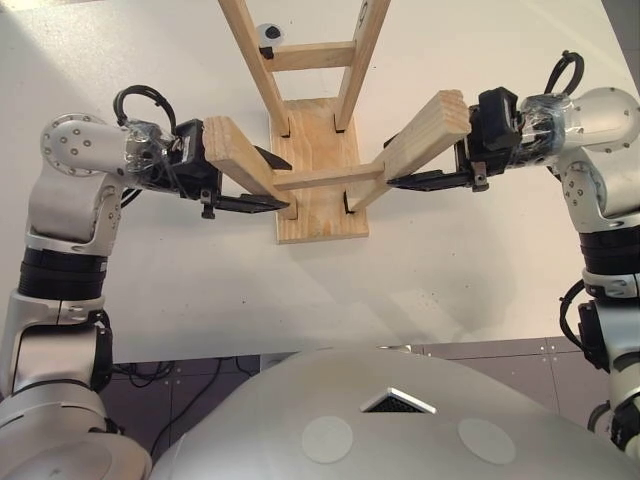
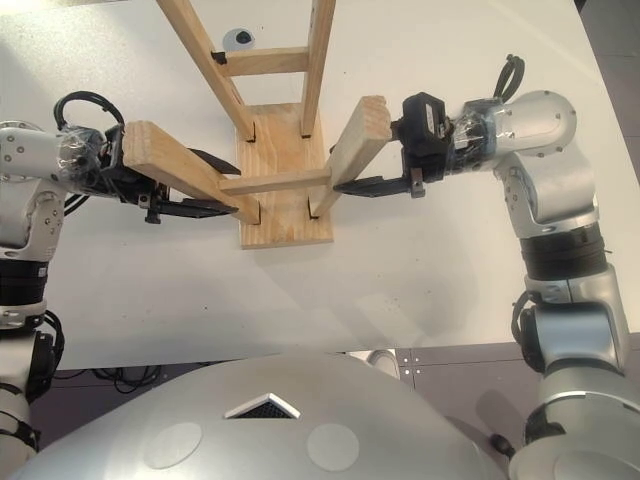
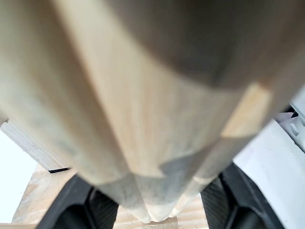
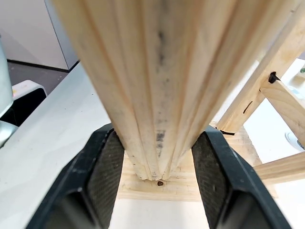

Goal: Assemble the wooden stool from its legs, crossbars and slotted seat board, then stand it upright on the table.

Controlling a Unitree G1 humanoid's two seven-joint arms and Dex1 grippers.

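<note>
The wooden stool lies upside down on the white table, its slotted seat board (image 1: 318,128) flat and its legs pointing up. My left gripper (image 1: 272,182) is shut on the near left leg (image 1: 238,152); its black pads (image 3: 102,210) flank the wood. My right gripper (image 1: 396,166) is shut on the near right leg (image 1: 422,132), whose sides its pads (image 4: 107,176) press. A crossbar (image 1: 325,178) joins these two legs. The far legs (image 1: 255,62) carry a second crossbar (image 1: 312,55).
A small round white object with a dark centre (image 1: 268,35) lies on the table behind the stool. Bare table (image 1: 480,260) stretches to both sides and in front, down to its near edge (image 1: 300,352).
</note>
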